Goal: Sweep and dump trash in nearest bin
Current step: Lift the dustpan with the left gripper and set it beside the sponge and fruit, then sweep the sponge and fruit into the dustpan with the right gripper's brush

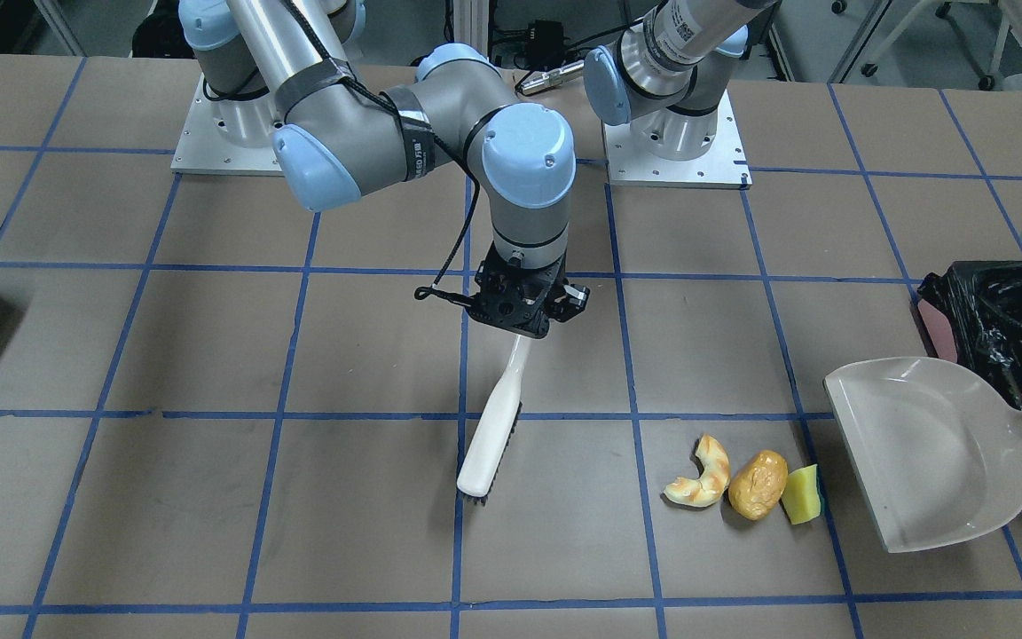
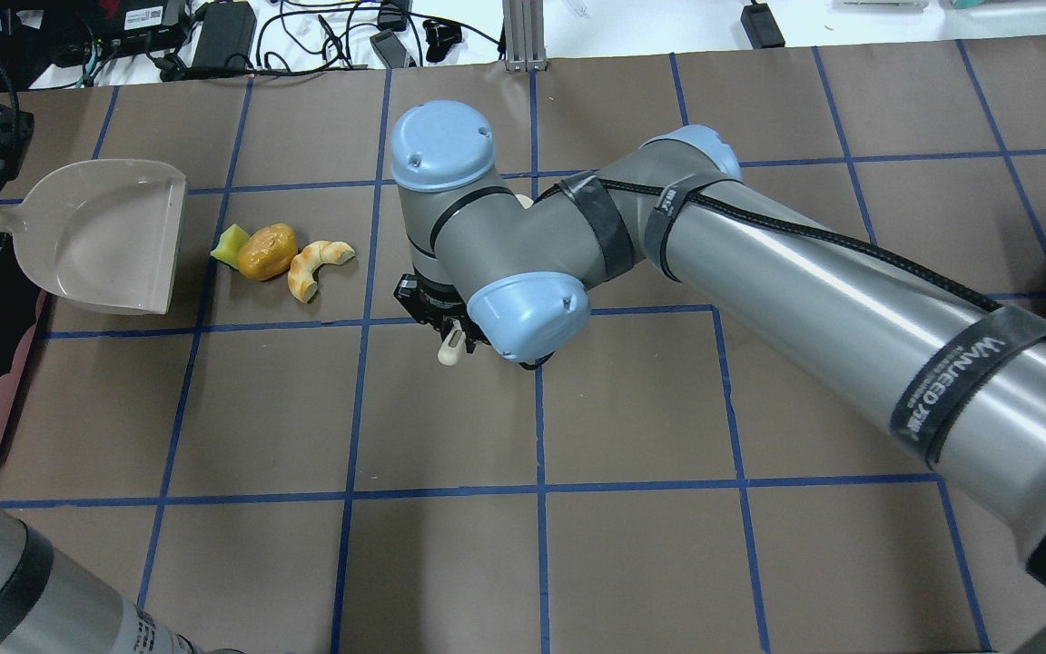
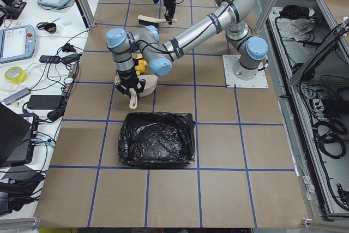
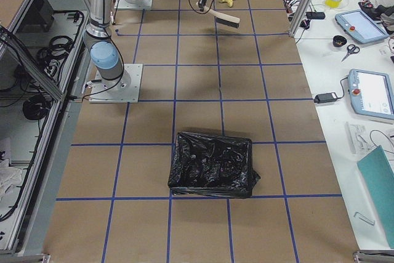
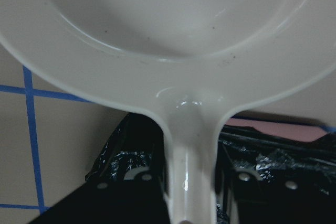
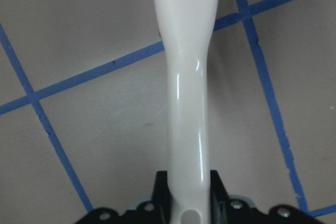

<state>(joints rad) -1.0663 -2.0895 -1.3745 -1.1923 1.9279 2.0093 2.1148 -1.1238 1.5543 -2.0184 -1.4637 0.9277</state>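
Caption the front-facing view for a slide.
Right gripper holds a white long-handled brush near three trash pieces beside a beige plastic dustpan.

The table [image 1: 209, 337] is showing brown paper under a blue tape grid. The brush [image 1: 493, 435] is gleaming white over dark bristles, the dustpan [image 1: 928, 444] pale grey-beige. The croissant piece [image 1: 711, 472] is showing tan-white, the potato-like lump [image 1: 758, 484] golden-brown, the sponge wedge [image 1: 798, 495] yellow, green-edged. The bin [image 1: 981, 306] is wearing glossy black over pink.

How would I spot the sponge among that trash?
Find the big beige dustpan beside the black-lined bin. Three scraps lie in a row at its open edge; the sponge wedge is nearest it, the only yellow one with a green edge.
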